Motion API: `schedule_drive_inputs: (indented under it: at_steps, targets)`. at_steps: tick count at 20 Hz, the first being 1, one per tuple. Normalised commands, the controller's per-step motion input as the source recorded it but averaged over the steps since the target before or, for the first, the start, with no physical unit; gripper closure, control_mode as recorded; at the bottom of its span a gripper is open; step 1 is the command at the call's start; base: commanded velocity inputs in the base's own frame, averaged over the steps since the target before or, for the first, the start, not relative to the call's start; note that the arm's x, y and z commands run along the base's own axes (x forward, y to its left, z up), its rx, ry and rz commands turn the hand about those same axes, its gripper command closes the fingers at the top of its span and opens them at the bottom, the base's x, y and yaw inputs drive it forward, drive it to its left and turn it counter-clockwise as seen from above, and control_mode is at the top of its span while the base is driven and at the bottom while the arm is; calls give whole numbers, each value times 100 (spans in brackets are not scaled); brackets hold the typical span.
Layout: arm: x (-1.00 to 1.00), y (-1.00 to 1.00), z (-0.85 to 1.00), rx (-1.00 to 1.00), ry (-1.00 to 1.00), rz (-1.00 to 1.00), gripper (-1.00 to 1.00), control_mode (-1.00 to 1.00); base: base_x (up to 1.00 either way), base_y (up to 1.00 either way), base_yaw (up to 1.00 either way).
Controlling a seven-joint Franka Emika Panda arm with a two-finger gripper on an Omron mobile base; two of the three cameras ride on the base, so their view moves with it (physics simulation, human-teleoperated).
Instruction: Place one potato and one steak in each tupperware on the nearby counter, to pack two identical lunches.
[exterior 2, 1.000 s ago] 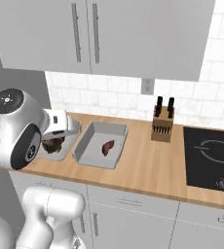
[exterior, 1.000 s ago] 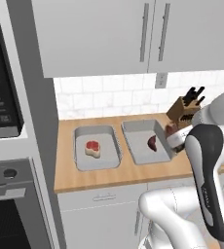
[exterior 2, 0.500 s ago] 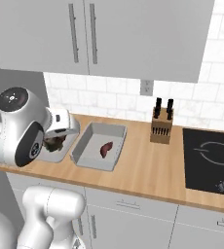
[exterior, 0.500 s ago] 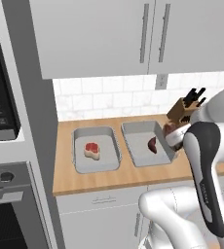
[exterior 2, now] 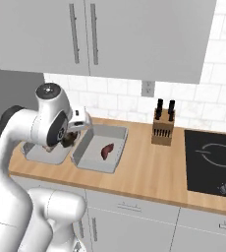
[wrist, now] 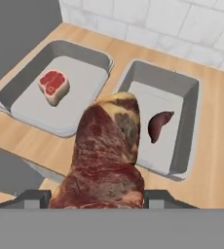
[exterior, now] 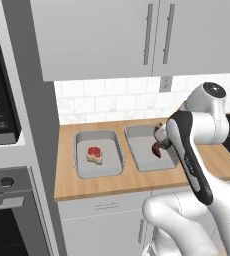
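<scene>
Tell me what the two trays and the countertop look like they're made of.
The two trays, left tray and right tray, look like matte light-grey plastic or metal: uniform colour, rounded corners, soft shading, no sharp reflections, so either is possible. The countertop looks like light wood or wood-look laminate, going by its brown grain streaks and low sheen.

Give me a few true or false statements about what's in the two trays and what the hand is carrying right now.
1. The hand holds a marbled red steak. True.
2. The left tupperware is bare. False: a small steak piece lies in it.
3. The right tupperware holds a dark reddish piece. True.
4. The knife block stands between the two trays. False: it stands on the counter between the trays and the cooktop.
</scene>
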Motion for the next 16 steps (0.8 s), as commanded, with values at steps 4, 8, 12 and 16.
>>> schedule_drive_inputs:
  at_steps: [4, 8, 12, 16]
  targets:
    - [97, -6, -62, 0, 14, 0, 100, -100, 0, 0, 0]
    - [53, -18, -47, 0, -16, 0, 100, -100, 0, 0, 0]
    - [77, 0, -48, 0, -9, 0, 100, -100, 0, 0, 0]
    - [71, 0, -61, 0, 4, 0, 100, -100, 0, 0, 0]
